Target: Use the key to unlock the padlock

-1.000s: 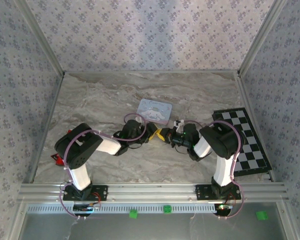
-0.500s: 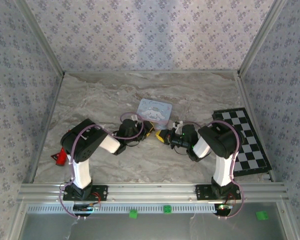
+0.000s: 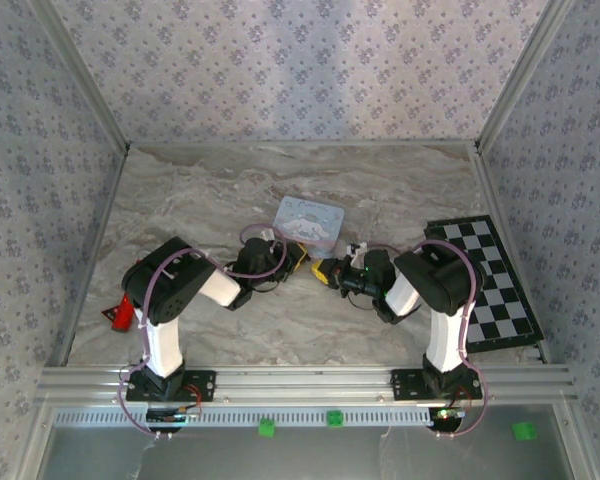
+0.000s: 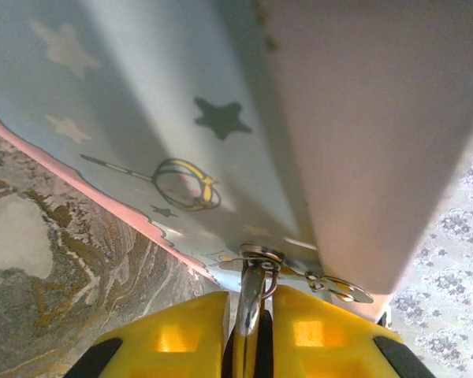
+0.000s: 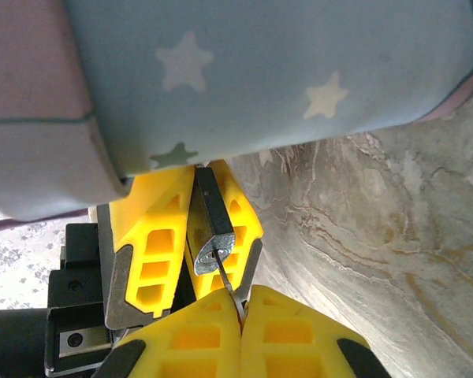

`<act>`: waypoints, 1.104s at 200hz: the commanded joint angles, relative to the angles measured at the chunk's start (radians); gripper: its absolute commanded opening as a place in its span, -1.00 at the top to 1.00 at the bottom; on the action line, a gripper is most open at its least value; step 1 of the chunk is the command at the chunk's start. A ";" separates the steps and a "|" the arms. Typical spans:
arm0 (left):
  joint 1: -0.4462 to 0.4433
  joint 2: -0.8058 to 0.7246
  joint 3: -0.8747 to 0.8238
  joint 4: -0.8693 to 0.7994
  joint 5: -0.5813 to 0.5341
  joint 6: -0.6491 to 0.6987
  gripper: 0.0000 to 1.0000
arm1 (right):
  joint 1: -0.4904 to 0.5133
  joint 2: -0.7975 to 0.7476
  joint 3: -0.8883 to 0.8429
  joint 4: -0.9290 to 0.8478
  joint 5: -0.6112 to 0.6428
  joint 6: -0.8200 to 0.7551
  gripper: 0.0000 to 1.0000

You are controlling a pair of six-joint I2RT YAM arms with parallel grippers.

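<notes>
The padlock [image 5: 214, 206] is a small black block with a silver keyhole face, and its shackle [image 4: 252, 293] hangs from a ring on the pale blue tin [image 3: 310, 220]. My left gripper [image 3: 299, 258] is shut on the padlock, with its yellow fingers [image 5: 153, 236] on either side of the body. In the left wrist view the left gripper [image 4: 251, 307] has the shackle rising between its fingers. My right gripper [image 5: 240, 298] is shut on the key [image 5: 230, 282], whose thin blade tip sits at the keyhole. In the top view the right gripper [image 3: 324, 270] meets the left one just below the tin.
A black-and-white chessboard [image 3: 492, 280] lies at the right edge of the marble table [image 3: 200, 190]. A red object [image 3: 121, 314] sits by the left arm's base. Patterned walls close in the back and both sides.
The left gripper's jaws have closed in on the padlock. The left arm's elbow shifted back, uncovering more of the red object. The right gripper stayed put with the key.
</notes>
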 commanded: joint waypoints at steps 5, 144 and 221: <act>-0.056 0.003 0.048 0.100 0.038 -0.040 0.73 | 0.022 -0.026 0.015 0.041 0.066 0.039 1.00; -0.140 -0.051 0.096 0.150 0.013 -0.119 1.00 | 0.053 -0.063 0.040 0.041 0.102 0.208 1.00; -0.149 -0.034 0.084 0.174 0.020 -0.120 1.00 | 0.000 -0.231 0.032 -0.208 0.089 0.122 1.00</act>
